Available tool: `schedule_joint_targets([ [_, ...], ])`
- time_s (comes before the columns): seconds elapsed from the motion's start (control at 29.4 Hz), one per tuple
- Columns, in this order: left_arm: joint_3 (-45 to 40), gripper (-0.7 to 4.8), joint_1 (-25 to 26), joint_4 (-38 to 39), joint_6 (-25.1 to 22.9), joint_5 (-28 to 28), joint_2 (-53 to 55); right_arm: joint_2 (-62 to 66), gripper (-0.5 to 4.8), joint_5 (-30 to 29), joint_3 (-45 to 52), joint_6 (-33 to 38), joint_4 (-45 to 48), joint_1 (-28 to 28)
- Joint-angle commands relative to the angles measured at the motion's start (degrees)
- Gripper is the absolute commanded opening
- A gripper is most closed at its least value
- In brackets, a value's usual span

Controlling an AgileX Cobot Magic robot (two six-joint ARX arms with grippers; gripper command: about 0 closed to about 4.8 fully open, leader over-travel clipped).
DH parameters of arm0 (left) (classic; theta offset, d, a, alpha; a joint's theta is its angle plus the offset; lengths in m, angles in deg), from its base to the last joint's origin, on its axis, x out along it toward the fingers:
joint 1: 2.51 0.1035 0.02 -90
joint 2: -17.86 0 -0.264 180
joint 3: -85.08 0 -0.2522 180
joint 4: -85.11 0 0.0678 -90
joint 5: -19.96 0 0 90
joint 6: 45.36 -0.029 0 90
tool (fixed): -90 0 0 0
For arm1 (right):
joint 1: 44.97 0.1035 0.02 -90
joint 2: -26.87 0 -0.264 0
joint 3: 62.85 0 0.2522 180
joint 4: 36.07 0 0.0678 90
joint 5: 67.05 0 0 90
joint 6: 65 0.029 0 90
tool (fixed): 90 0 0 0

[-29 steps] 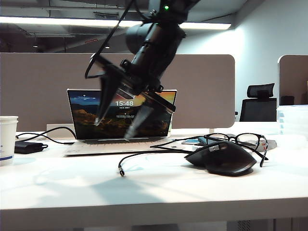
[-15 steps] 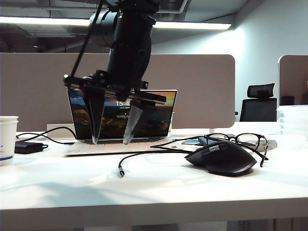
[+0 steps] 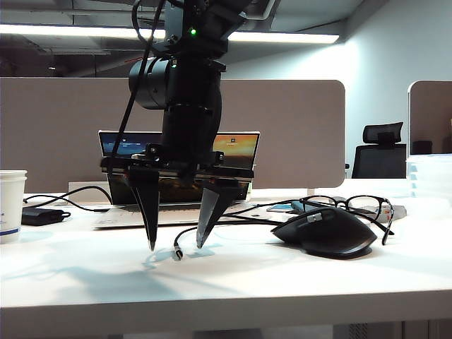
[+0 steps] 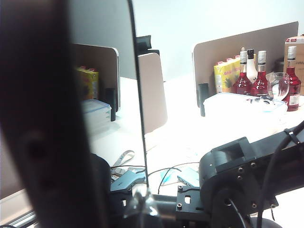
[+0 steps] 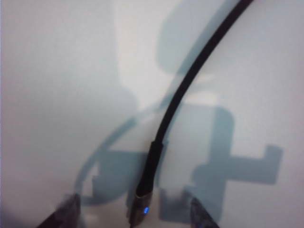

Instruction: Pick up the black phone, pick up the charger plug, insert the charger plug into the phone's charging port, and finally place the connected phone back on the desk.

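Two spread fingers of the right claw (image 3: 174, 247) hang point-down at lower centre, straddling the charger plug (image 3: 178, 252) lying on the desk (image 3: 233, 282), not pinching it. Mouse (image 3: 326, 231) and glasses (image 3: 353, 205) right, laptop (image 3: 176, 173) behind. Left claw closed on the black phone, off in its own view.

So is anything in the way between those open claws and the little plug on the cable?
Nothing visible. The right gripper hangs open with the charger plug lying on the desk between its fingertips; only bare desk lies around it.
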Motion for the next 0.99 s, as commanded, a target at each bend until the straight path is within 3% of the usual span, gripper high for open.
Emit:
schedule_joint_targets([
  [0.03,0.57,-0.06,0.02,-2.27,-0.02,0.31,-0.24,-0.17,2.89,0.70,-0.15,0.24,1.44,0.13],
  [0.34,0.57,-0.06,0.02,-2.27,-0.02,0.28,-0.22,0.52,2.47,1.40,-0.17,0.22,1.22,0.15],
  [0.41,0.57,-0.06,0.02,-2.27,-0.02,0.28,-0.22,0.52,1.35,1.53,-0.17,0.24,0.96,0.15],
  [0.44,0.57,-0.06,0.02,-2.27,-0.02,0.28,-0.22,0.52,0.23,1.53,-0.17,0.26,0.50,0.15],
  [0.48,0.57,-0.06,0.02,-2.27,0.00,0.28,-0.22,0.52,-0.09,1.53,-0.17,0.24,0.15,0.15],
  [0.68,0.57,-0.06,0.02,-2.23,-0.02,0.28,-0.22,0.39,-0.06,1.07,-0.35,-1.09,-0.57,-0.42],
  [0.99,0.57,-0.06,0.02,-1.79,-0.02,0.28,-0.22,-6.69,-0.06,-3.13,-0.35,-9.33,-3.65,-3.91],
])
